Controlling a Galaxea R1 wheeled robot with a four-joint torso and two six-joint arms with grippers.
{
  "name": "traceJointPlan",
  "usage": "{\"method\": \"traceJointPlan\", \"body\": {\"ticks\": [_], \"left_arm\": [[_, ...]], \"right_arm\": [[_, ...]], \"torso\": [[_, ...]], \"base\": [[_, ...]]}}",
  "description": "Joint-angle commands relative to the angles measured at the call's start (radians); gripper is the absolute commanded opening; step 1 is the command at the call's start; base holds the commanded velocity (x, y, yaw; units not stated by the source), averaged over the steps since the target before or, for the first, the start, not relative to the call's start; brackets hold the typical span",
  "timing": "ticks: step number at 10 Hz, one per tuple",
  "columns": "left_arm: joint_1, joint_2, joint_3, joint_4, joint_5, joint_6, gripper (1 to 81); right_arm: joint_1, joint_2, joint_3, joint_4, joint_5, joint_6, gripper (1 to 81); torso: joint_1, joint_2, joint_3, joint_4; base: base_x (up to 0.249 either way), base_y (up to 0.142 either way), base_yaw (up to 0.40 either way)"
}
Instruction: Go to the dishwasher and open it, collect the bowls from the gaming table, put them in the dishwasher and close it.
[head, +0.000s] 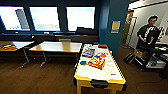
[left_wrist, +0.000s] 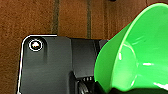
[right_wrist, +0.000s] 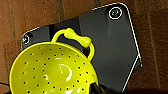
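The gaming table, white-topped with a yellow edge, stands just ahead and carries colourful game boxes. Near its left edge lies a small round teal thing, possibly a bowl. In the left wrist view a bright green bowl hangs tilted over the wooden floor, with my left gripper shut on its rim. In the right wrist view a yellow perforated bowl with a loop handle hangs over the floor, and my right gripper is shut on its rim. The dishwasher is out of view.
Wooden-topped tables stand to the left under a row of windows. A blue pillar rises behind the gaming table. A person stands at the right by a dark rig and bags. Wooden floor lies open on the left.
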Motion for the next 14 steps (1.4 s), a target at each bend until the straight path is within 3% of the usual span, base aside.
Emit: {"method": "traceJointPlan", "body": {"ticks": [1, 6, 14], "left_arm": [[-0.059, -0.009, 0.014, 0.024, 0.036, 0.007, 1.0], [-0.059, -0.007, 0.012, 0.023, 0.036, 0.005, 1.0], [-0.059, 0.022, -0.054, 0.018, 0.039, 0.002, 1.0]], "right_arm": [[0.061, -0.004, -0.001, -0.007, -0.068, -0.004, 1.0], [0.057, -0.004, -0.003, -0.012, -0.068, -0.004, 1.0], [0.045, 0.009, -0.004, -0.021, -0.051, -0.004, 1.0]], "torso": [[0.000, 0.000, 0.000, 0.000], [0.000, 0.000, 0.000, 0.000], [0.000, 0.000, 0.000, 0.000]], "base": [[0.000, 0.000, 0.000], [0.000, 0.000, -0.202], [0.000, 0.000, -0.378]]}}
